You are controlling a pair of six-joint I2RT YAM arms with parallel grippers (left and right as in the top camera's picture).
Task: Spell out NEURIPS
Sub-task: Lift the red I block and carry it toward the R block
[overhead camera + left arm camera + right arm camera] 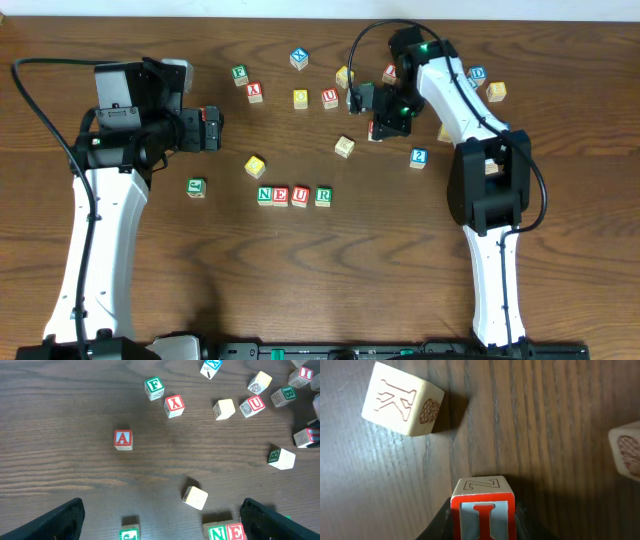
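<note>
Four cubes stand in a row at mid-table: green N [265, 195], red E [282, 196], red U [301, 196] and green R [323, 196]. The left wrist view catches only the N [218, 533] and E [235, 532] at its bottom edge. My right gripper [385, 125] hangs over the far right of the table, shut on the red I cube [482, 512], whose Z face points left. My left gripper [213, 128] is open at the far left, nothing between its fingers [65, 520]. The P cube I cannot pick out for sure.
Loose cubes lie scattered along the far side: green F [240, 74], red A [255, 91], blue X [299, 58], another red U [330, 98], a K cube [402, 405] and blue-lettered ones [477, 74]. A yellow cube [255, 166] and a green one [196, 187] sit left of the row.
</note>
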